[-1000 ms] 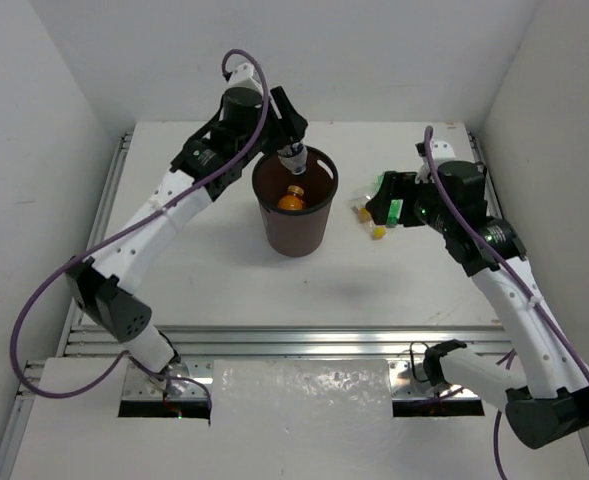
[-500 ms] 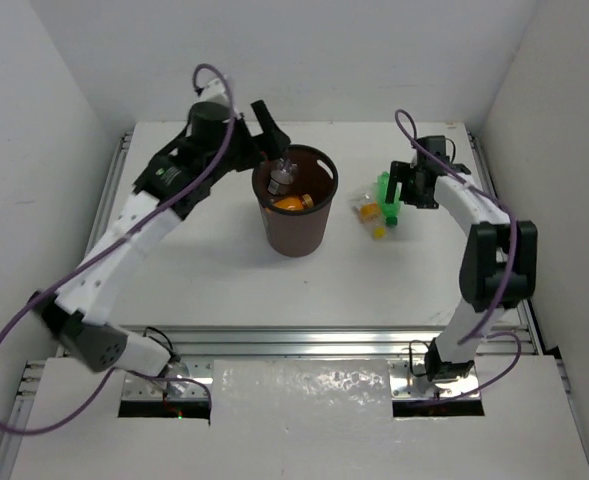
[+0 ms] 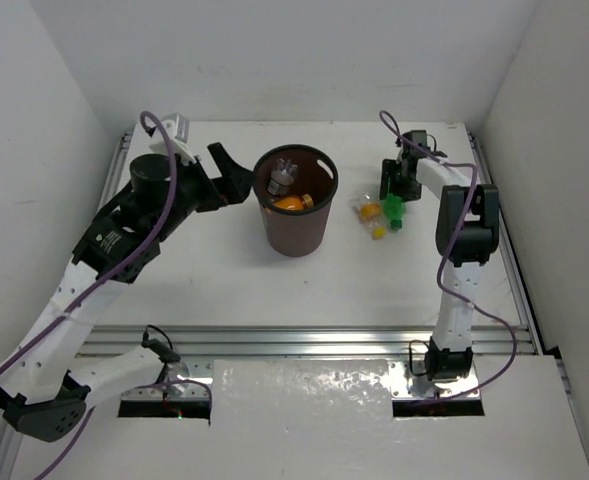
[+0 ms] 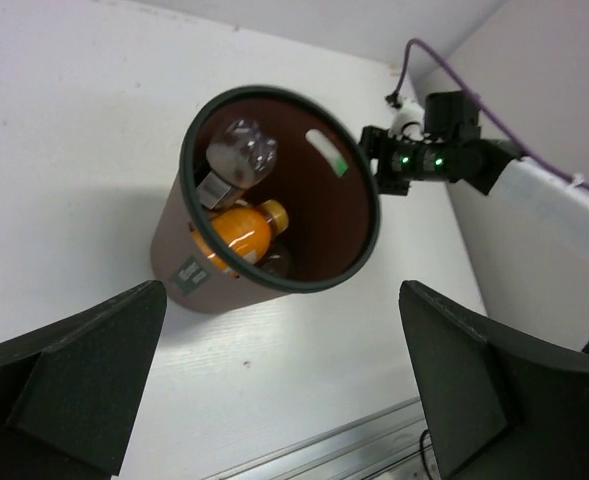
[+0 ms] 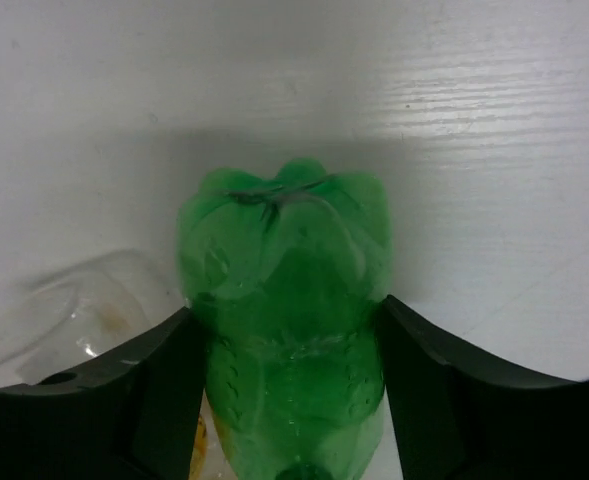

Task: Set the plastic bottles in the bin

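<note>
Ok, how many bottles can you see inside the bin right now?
3: a clear bottle against the wall of the bin, an orange bottle just beside it, and part of another clear bottle below the orange one's cap. More may be hidden underneath them.

Bright, even overhead light washes the white surface [image 3: 224, 270], leaving only soft, faint shadows. Glare flares off the glossy sheet [image 3: 304, 385] at the near edge. The bin [image 4: 164, 245] stays dim inside. Up close, the green bottle [image 5: 284, 300] looks slightly soft, perhaps out of focus, with a grey shadow behind it.
</note>
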